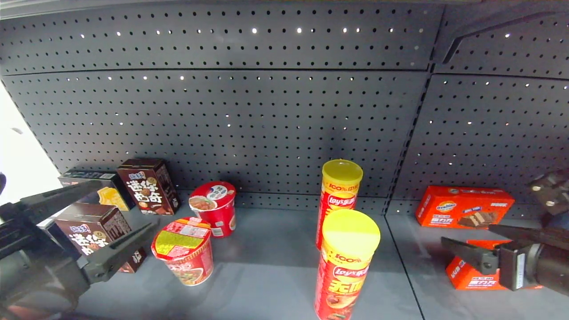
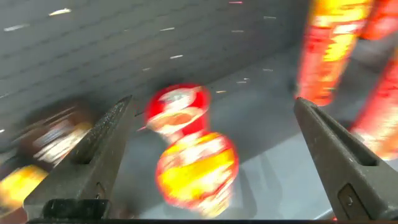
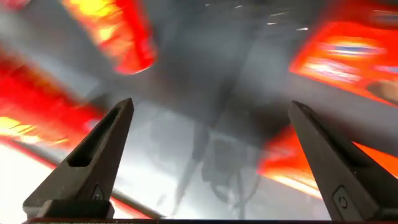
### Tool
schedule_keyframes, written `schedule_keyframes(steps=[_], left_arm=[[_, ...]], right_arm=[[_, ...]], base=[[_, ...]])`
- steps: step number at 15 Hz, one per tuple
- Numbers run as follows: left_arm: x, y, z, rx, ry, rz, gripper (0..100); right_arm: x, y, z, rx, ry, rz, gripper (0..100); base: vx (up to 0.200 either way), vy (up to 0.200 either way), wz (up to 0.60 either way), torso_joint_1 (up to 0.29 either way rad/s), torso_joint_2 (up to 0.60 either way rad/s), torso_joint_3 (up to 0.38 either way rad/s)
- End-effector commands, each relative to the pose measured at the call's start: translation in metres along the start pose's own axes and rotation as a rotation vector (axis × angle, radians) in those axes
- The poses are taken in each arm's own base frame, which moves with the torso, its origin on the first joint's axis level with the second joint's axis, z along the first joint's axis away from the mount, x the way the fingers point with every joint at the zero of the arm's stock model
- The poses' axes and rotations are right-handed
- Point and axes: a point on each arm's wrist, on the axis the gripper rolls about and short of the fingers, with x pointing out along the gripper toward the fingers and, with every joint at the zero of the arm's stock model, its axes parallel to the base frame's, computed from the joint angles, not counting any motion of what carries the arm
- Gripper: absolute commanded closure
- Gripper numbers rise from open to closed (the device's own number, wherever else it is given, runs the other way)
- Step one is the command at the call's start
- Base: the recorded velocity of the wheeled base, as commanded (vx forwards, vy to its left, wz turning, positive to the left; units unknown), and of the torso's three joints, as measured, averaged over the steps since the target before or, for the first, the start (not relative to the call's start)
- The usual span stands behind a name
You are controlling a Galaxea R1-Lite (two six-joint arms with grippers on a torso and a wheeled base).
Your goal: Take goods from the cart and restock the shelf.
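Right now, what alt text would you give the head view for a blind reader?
A dark pegboard shelf holds two upright chip cans at centre, two red cup noodles and brown boxes to the left, orange boxes to the right. The open, empty left gripper and right gripper hover at either side.

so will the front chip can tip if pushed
Likely yes: the front chip can stands upright, tall and narrow, so a high push would probably topple it. Being round, it may then roll on the shelf.
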Motion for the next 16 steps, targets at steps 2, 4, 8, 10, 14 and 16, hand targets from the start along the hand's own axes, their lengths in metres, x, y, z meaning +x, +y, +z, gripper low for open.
schedule_keyframes(steps=[2, 4, 8, 10, 14, 16], left_arm=[[-0.059, -0.003, -0.024, 0.001, -0.038, 0.167, 0], [-0.077, -0.008, -0.031, 0.002, -0.044, 0.244, 0], [-0.113, -0.022, -0.054, -0.004, -0.046, 0.257, 0], [-0.131, -0.03, -0.07, -0.001, -0.057, 0.26, 0], [-0.146, -0.038, -0.089, 0.004, -0.062, 0.282, 0], [-0.136, -0.04, -0.113, -0.005, 0.015, 0.269, 0]], right_arm=[[-0.053, -0.035, -0.016, 0.104, -0.167, -0.236, 0], [-0.072, -0.042, -0.028, 0.134, -0.221, -0.348, 0], [-0.113, -0.033, -0.071, 0.086, -0.252, -0.411, 0], [-0.122, -0.03, -0.094, 0.043, -0.286, -0.416, 0], [-0.123, -0.027, -0.116, 0.018, -0.315, -0.334, 0], [-0.126, -0.024, -0.13, 0.009, -0.354, -0.298, 0]], base=[[0.0, 0.0, 0.0, 0.0, 0.0, 0.0], [0.0, 0.0, 0.0, 0.0, 0.0, 0.0], [0.0, 0.0, 0.0, 0.0, 0.0, 0.0], [0.0, 0.0, 0.0, 0.0, 0.0, 0.0], [0.0, 0.0, 0.0, 0.0, 0.0, 0.0], [0.0, 0.0, 0.0, 0.0, 0.0, 0.0]])
